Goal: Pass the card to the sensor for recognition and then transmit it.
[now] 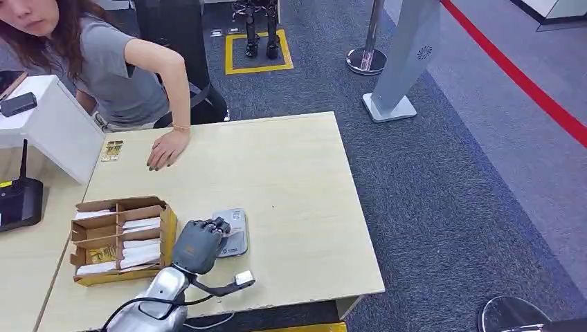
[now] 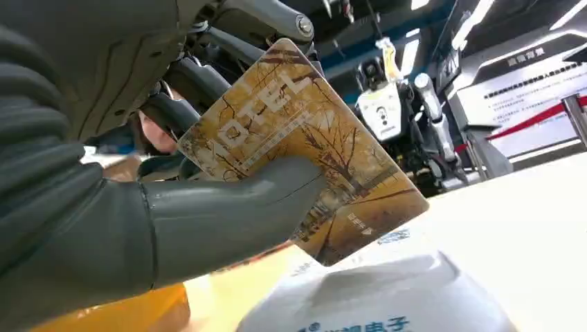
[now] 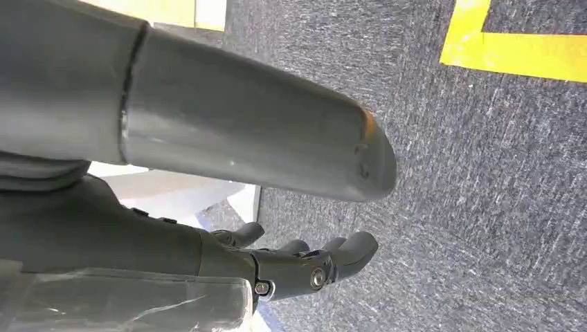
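Observation:
My left hand [image 1: 199, 243] hovers over the grey-white card sensor [image 1: 234, 235] near the table's front edge. In the left wrist view this hand [image 2: 159, 207] pinches a golden hotel card [image 2: 304, 149] between thumb and fingers, and the card hangs tilted just above the sensor's white top [image 2: 387, 297]. My right hand [image 3: 277, 207] hangs over dark carpet with its fingers apart and nothing in them.
A cardboard box [image 1: 121, 238] of cards stands left of the sensor. A person leans over the far side, one hand [image 1: 165, 149] flat on the table [image 1: 291, 173]. Another golden card [image 1: 111, 150] lies at the far left. A white counter [image 1: 48, 124] and black device [image 1: 21, 200] stand left.

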Controlling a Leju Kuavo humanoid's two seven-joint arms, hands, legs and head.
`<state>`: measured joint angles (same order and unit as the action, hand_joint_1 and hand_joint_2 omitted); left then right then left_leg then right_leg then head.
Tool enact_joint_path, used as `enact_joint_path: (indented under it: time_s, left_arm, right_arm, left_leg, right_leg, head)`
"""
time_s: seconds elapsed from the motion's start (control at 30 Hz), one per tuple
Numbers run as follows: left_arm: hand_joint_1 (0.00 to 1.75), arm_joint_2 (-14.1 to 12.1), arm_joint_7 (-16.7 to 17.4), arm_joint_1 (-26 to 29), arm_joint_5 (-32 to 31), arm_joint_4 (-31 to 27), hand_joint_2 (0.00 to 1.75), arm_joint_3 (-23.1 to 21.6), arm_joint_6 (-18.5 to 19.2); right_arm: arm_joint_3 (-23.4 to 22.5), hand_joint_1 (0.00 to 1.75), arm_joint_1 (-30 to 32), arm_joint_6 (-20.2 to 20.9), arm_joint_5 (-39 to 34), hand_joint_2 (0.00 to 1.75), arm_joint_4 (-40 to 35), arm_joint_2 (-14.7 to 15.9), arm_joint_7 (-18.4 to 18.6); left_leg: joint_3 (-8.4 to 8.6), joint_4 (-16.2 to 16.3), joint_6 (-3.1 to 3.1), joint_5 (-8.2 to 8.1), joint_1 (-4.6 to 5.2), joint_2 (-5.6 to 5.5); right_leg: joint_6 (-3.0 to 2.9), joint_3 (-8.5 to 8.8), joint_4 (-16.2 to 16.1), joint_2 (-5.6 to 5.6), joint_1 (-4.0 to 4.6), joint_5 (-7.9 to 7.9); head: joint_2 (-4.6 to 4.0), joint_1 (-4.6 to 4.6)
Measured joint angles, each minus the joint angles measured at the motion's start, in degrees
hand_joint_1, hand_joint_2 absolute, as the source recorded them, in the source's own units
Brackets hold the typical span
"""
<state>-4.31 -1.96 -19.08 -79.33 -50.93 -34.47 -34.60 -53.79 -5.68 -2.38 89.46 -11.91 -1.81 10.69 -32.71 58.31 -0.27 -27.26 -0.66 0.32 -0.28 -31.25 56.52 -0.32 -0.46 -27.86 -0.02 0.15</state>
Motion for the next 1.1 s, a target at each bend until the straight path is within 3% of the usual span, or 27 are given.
enact_joint_path:
  time_s: [0.23, 0.7, 0.77, 0.87, 0.97, 1.1]
  left_arm:
    - [1.75, 0.4, -2.5, -0.2, 6.3, 0.2, 1.75, 0.0, 3.8]
    - [1.75, 0.1, -2.6, -0.3, 8.6, -0.5, 1.75, 0.0, 3.8]
    - [1.75, -0.3, -1.4, -0.2, 6.8, -1.0, 1.75, 0.0, 2.4]
    - [1.75, -1.6, 4.3, -0.1, -1.2, -3.1, 1.75, 0.3, -1.6]
    - [1.75, -4.3, 10.4, 0.1, -8.8, -8.2, 1.75, 1.1, -1.8]
    - [1.75, -8.8, 14.4, -0.2, -10.2, -15.2, 1.75, 2.2, -1.8]
  right_arm:
    - [0.1, 0.00, -0.3, 0.0, 0.0, 0.00, 0.0, 0.0, 0.0]
    - [0.9, 0.00, -0.7, 0.0, 0.0, 0.00, 0.0, 0.2, 0.0]
    - [1.2, 0.00, -0.8, 0.0, -0.1, 0.00, 0.0, 0.2, 0.0]
    - [1.4, 0.00, -0.8, 0.0, -0.3, 0.00, 0.0, 0.2, 0.0]
    - [1.4, 0.00, -0.8, 0.0, -0.6, 0.00, 0.0, 0.2, 0.0]
    - [1.5, 0.00, -0.8, 0.0, -0.7, 0.00, 0.0, 0.2, 0.0]
  left_leg:
    - [0.01, 0.0, 0.00, 0.00, 0.00, 0.00]
    - [0.02, 0.0, 0.03, 0.02, 0.00, 0.00]
    - [0.02, 0.0, 0.03, 0.02, 0.00, 0.00]
    - [0.01, 0.0, 0.03, 0.03, -0.01, -0.01]
    - [0.01, 0.0, 0.03, 0.04, -0.03, 0.02]
    - [0.03, 0.0, 0.01, 0.04, -0.05, 0.01]
  right_leg:
    - [0.00, 0.01, 0.0, 0.00, 0.00, 0.00]
    - [0.00, 0.04, 0.0, -0.01, 0.00, 0.02]
    - [0.00, 0.03, 0.0, -0.01, 0.00, 0.02]
    - [-0.01, 0.04, 0.0, -0.02, 0.01, 0.02]
    - [-0.01, 0.02, 0.1, 0.00, 0.01, 0.03]
    - [-0.02, 0.00, 0.1, 0.00, 0.01, 0.02]
  head:
    - [0.00, 0.00]
    - [0.00, 0.00]
    - [0.00, 0.00]
    - [0.00, 0.00]
    - [0.00, 0.02]
    - [-0.02, -0.02]
